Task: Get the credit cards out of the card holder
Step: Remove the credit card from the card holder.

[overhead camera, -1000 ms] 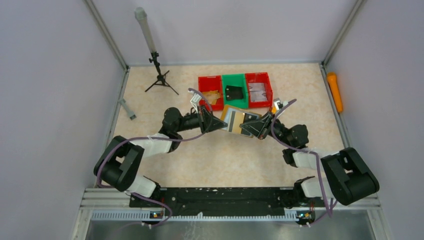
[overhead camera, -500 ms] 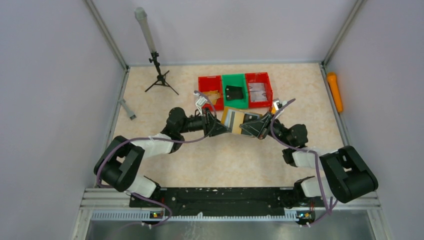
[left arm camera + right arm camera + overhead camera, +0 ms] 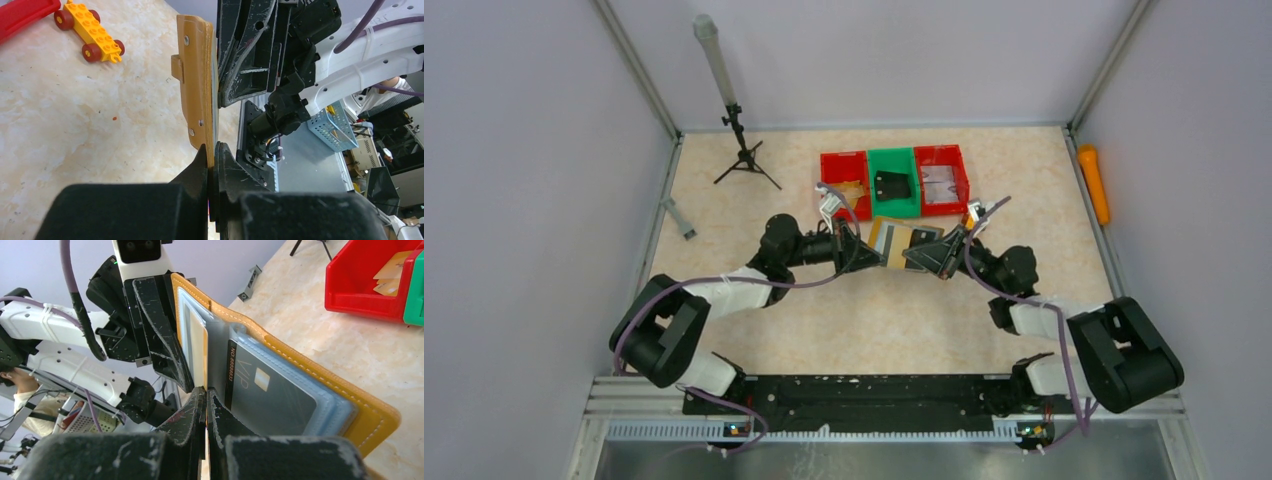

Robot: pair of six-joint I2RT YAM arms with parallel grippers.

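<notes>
Left gripper (image 3: 212,150) clamping the card holder (image 3: 197,85) edge, right gripper (image 3: 205,392) pinching a credit card (image 3: 198,352) inside it — best pulling straight along the pocket, left bracing.

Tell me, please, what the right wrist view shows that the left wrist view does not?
Only the right wrist: the inside of the wallet, with a dark card and a pale card in clear sleeves, and loose cards in the red bin. Only the left wrist: the wallet's outer face with its tab, and a toy block. Both: the wallet pinched by the left gripper and right gripper.
</notes>
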